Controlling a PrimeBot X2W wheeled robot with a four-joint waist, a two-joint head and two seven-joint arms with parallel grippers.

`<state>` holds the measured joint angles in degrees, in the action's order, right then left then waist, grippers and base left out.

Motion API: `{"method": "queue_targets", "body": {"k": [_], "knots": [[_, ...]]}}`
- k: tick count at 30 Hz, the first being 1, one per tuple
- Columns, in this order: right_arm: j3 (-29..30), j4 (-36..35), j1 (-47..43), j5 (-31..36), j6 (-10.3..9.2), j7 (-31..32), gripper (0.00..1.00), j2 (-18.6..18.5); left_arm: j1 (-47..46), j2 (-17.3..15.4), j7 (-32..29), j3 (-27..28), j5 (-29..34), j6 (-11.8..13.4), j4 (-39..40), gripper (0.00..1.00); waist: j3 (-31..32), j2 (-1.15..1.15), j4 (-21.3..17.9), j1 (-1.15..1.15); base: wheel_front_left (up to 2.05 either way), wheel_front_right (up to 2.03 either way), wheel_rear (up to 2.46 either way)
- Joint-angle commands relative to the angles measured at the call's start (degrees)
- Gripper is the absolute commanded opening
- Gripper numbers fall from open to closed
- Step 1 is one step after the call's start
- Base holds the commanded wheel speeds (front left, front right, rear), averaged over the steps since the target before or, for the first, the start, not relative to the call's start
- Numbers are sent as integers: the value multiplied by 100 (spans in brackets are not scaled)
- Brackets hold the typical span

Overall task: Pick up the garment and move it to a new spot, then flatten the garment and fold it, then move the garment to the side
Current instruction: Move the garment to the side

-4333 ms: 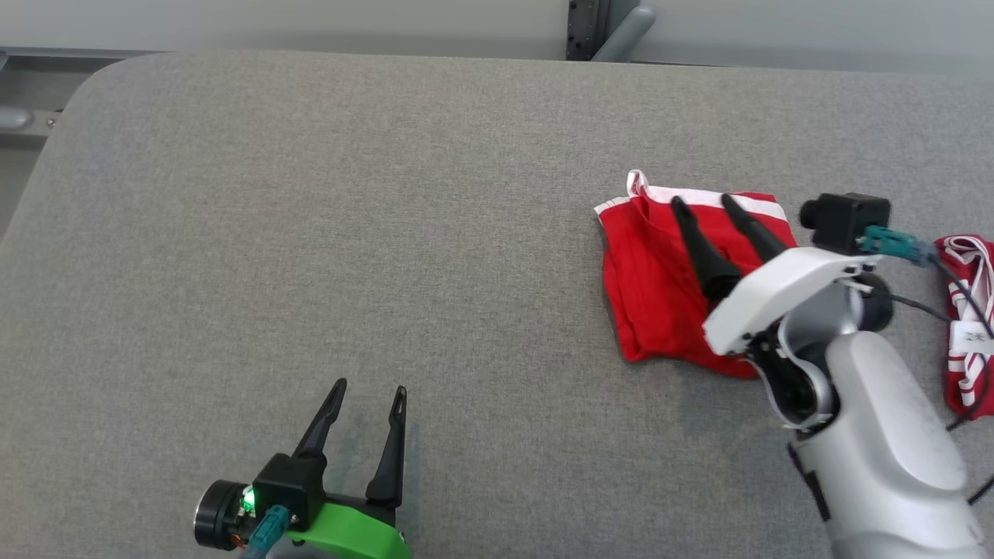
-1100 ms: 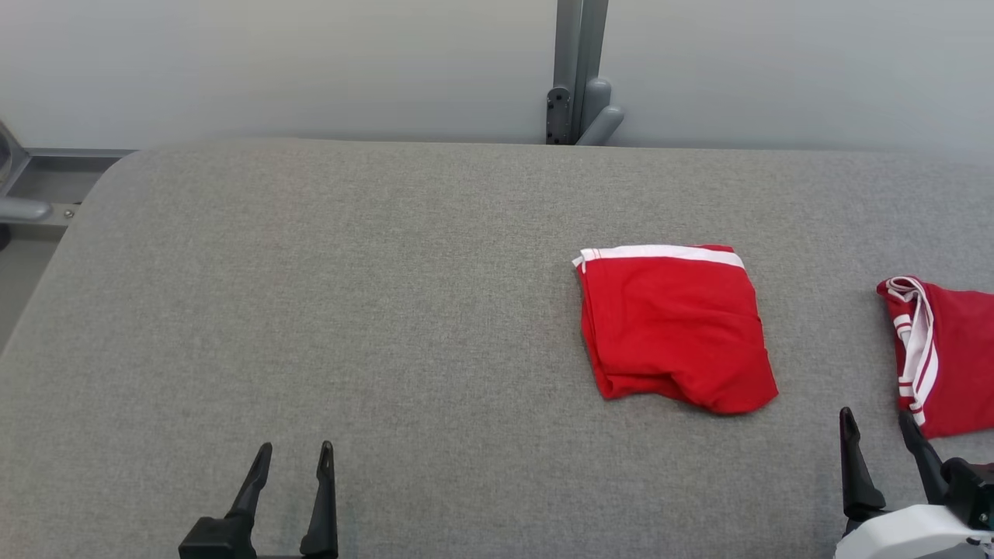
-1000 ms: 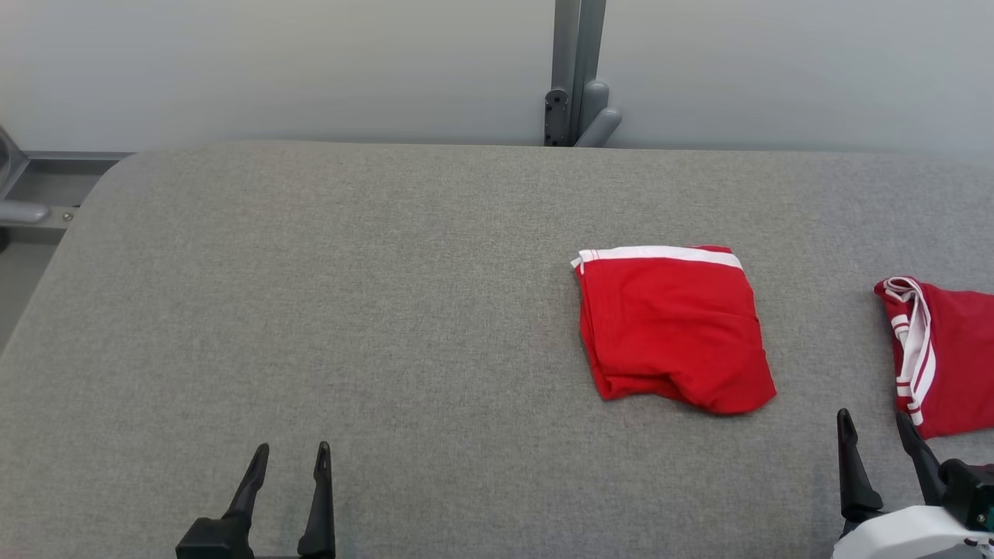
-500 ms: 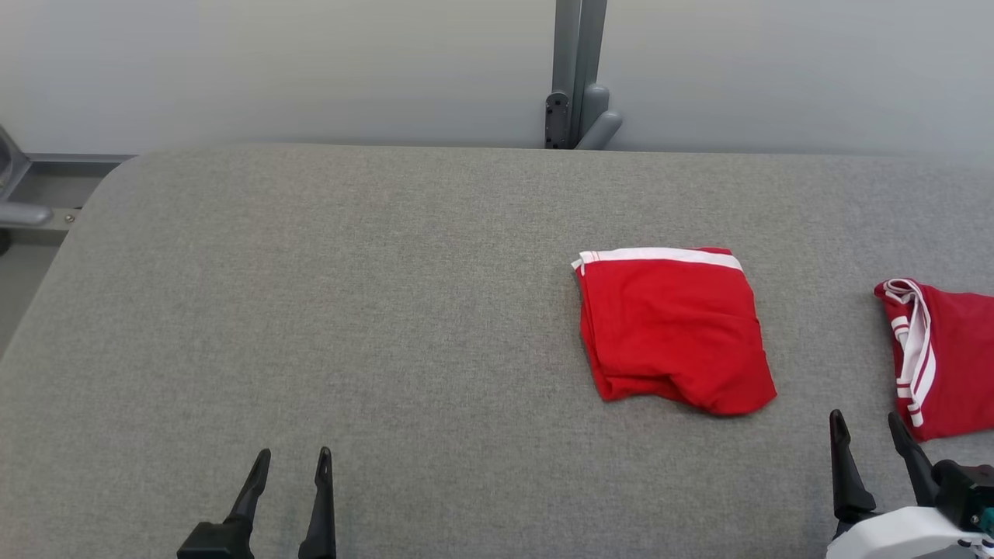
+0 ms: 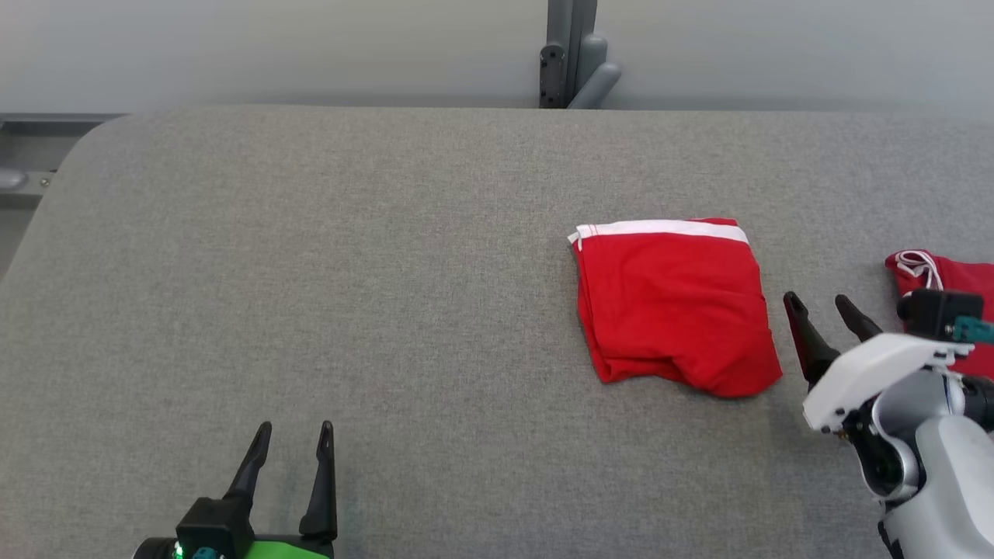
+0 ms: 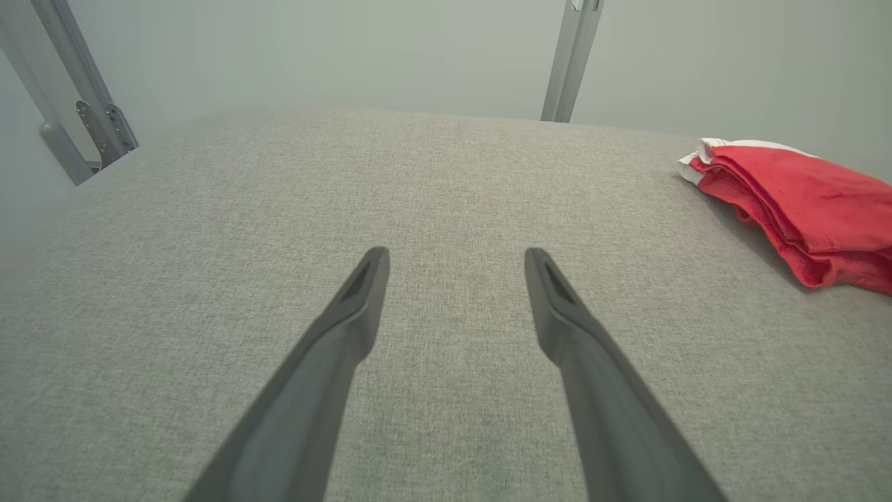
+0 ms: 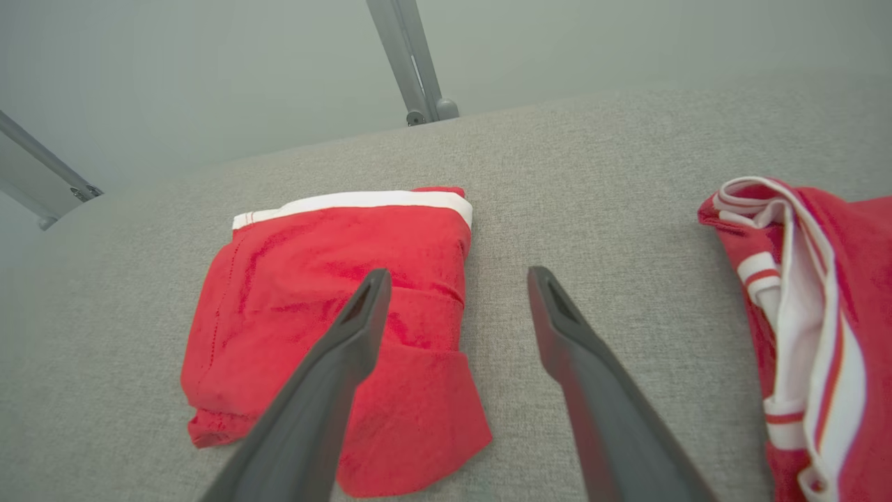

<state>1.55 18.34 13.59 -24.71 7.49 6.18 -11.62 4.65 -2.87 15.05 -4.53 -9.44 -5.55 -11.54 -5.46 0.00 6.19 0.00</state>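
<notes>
The garment point(image 5: 674, 304) is a red cloth with a white band, folded into a rough square on the right half of the grey table point(image 5: 349, 272). It also appears in the right wrist view point(image 7: 327, 307) and at the right edge of the left wrist view point(image 6: 801, 209). My right gripper point(image 5: 817, 303) hovers open just right of the garment's right edge, nothing between its fingers point(image 7: 348, 341). My left gripper point(image 5: 295, 432) stands open and empty near the front edge at the lower left, far from the garment, and in its own wrist view point(image 6: 456, 256) it points over bare table.
A second red garment with white stripes point(image 5: 943, 276) lies at the table's far right, behind my right wrist; the right wrist view shows it point(image 7: 815, 314) too. A grey metal post point(image 5: 571, 50) stands behind the far edge. The table's left corner is rounded.
My right gripper has moved forward, beside the garment's right edge. The head camera has tilted down, shifting the whole picture. The garment lies as before and the left gripper stays open.
</notes>
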Motion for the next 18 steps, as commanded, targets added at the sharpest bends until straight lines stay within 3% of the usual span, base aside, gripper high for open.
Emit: {"method": "queue_targets", "body": {"k": [1, 6, 18], "knots": [[-34, 106, 211, -87, 0, 329, 100, -11, -130, -10, 13, -19, 49, -32, -4, 100, -213, 0, 14, 0, 0, 0, 0], [27, 659, 906, -45, 0, 1115, 100, 118, -303, -10, 13, -85, -17, -63, -57, 100, -426, 0, 157, 0, 0, 0, 0], [434, 1930, 1647, -105, 0, 1370, 100, 362, -499, -11, 13, -190, -95, -60, -89, 100, -613, 0, 322, 0, 0, 0, 0]]}}
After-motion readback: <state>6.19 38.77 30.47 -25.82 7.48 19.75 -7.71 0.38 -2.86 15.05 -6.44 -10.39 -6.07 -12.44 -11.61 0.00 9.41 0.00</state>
